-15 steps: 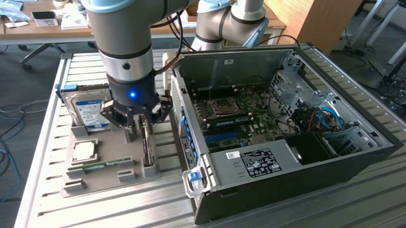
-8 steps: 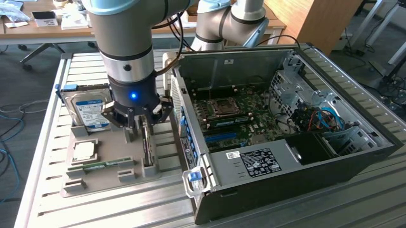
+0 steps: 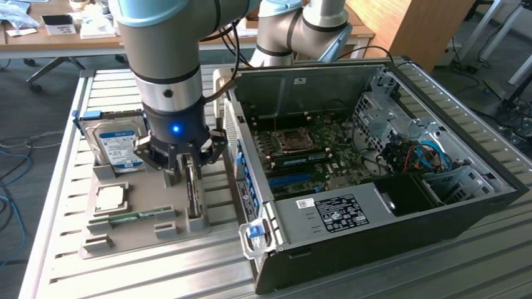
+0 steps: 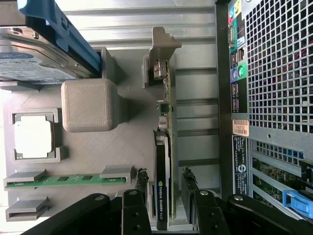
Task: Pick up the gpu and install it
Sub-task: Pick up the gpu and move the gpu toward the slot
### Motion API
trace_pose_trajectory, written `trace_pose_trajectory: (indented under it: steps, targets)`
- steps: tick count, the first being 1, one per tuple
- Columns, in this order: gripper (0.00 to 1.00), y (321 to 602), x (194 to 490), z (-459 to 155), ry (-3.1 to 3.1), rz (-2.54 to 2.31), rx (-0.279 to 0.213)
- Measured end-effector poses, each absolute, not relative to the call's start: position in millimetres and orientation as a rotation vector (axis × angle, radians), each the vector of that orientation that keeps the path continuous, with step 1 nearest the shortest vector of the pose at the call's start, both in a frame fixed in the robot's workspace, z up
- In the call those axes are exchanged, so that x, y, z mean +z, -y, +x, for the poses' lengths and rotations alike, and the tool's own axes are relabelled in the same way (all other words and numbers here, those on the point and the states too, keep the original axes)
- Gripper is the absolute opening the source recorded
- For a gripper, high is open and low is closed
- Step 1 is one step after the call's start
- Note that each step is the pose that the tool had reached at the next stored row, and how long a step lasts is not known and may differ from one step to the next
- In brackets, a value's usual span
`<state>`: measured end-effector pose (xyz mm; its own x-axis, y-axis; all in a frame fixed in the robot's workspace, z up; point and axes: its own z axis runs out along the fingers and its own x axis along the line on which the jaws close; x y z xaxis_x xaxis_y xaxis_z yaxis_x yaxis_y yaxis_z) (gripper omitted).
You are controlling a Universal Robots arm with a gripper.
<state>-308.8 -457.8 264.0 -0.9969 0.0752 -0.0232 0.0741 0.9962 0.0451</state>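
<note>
The gpu point(image 3: 194, 196) stands on its edge in a slot of the grey parts tray point(image 3: 141, 237), just beside the open computer case point(image 3: 374, 156). In the wrist view the gpu point(image 4: 164, 147) is a thin green card with a black block and a silver end bracket. My gripper point(image 3: 186, 167) hangs right over it, pointing down. The gripper point(image 4: 165, 177) is open. Its two black fingers point(image 4: 142, 178) straddle the card's black block, with a small gap on each side.
On the tray also lie a silver hard drive point(image 3: 116, 146), a processor chip point(image 3: 111, 198) and a narrow memory stick point(image 3: 133, 217). The case lies on its side with the motherboard point(image 3: 308, 156) exposed. A second robot arm point(image 3: 299, 31) stands behind the case.
</note>
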Motion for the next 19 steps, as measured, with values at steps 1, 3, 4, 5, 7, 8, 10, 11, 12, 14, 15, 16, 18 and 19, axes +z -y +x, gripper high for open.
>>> trace_pose_trajectory:
  steps: [1, 3, 4, 5, 7, 8, 10, 11, 12, 14, 15, 16, 18, 19]
  targets:
    - [0.42, 458, 264, -309, -3.114, 0.117, 0.069]
    - [0.42, 458, 263, -309, -3.113, 0.117, 0.07]
    - [0.42, 458, 262, -309, -3.114, 0.117, 0.069]
    - [0.42, 458, 261, -309, -3.114, 0.117, 0.069]
    - [0.42, 457, 259, -309, -3.114, 0.117, 0.069]
    - [0.42, 457, 259, -309, -3.114, 0.117, 0.069]
    - [0.42, 455, 258, -309, -3.114, 0.117, 0.069]
    - [0.42, 454, 257, -309, -3.114, 0.117, 0.069]
    - [0.42, 453, 257, -309, -3.114, 0.117, 0.069]
    - [0.42, 452, 255, -309, -3.114, 0.117, 0.069]
    - [0.42, 452, 254, -309, -3.114, 0.116, 0.069]
    - [0.42, 452, 252, -309, -3.114, 0.116, 0.069]
    - [0.42, 451, 248, -309, -3.114, 0.116, 0.069]
    - [0.42, 451, 247, -308, -3.114, 0.116, 0.069]
